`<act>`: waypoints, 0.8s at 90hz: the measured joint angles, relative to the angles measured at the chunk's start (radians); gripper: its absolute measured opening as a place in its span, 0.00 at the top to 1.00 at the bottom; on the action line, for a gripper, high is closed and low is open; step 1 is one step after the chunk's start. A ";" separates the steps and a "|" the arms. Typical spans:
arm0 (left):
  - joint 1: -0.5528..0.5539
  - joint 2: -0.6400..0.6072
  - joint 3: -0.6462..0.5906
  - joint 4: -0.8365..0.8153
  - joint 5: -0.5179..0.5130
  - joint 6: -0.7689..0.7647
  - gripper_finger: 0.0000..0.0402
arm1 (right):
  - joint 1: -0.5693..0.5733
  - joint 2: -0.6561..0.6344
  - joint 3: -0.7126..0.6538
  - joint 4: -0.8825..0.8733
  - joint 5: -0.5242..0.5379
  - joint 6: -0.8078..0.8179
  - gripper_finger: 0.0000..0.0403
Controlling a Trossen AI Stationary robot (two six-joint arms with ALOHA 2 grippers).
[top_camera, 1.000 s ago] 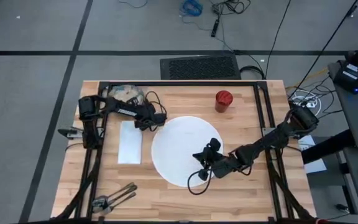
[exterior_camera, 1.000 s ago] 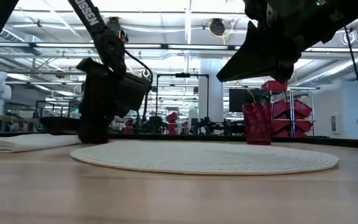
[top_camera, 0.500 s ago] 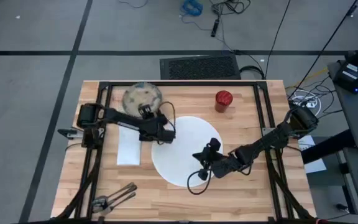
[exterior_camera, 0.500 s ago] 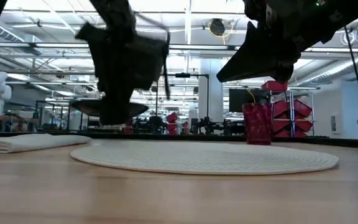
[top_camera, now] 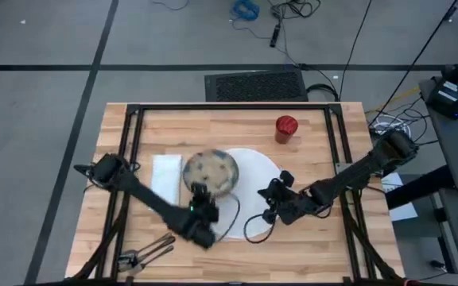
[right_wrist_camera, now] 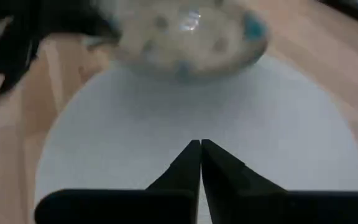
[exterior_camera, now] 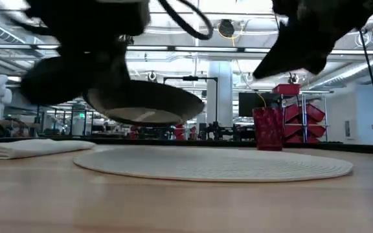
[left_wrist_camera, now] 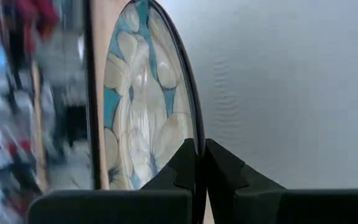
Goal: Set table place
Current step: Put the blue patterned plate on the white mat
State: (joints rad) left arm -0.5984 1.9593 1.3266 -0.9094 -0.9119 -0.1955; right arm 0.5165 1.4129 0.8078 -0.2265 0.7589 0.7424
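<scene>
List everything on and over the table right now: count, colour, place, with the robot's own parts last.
Table: one, pale wood with a black frame, under everything.
Placemat: one, large, round, white, at the table's middle.
Bowl: one, speckled beige, held in the air over the placemat's left edge, not resting on it.
Napkin: one, white, folded, flat on the table left of the placemat.
Cup: one, red, standing near the table's far edge, beyond the placemat.
Cutlery: one dark metal bundle, near the table's near left corner.
Left claw: one, dark, shut on the bowl's rim.
Right claw: one, dark, shut, empty, over the placemat's right side.
</scene>
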 joint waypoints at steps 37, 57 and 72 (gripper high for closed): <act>0.024 0.110 0.010 0.386 0.011 0.367 1.00 | 0.049 -0.084 0.000 0.006 0.083 -0.019 1.00; 0.105 0.108 0.011 0.445 0.119 0.363 1.00 | 0.048 -0.034 0.000 0.005 0.082 0.023 1.00; 0.120 0.108 0.010 0.506 0.127 0.382 1.00 | 0.048 0.011 0.000 0.007 0.081 0.055 1.00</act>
State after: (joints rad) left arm -0.4786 2.0674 1.3369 -0.4031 -0.7850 0.1868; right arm 0.5648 1.4234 0.8078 -0.2191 0.8394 0.7976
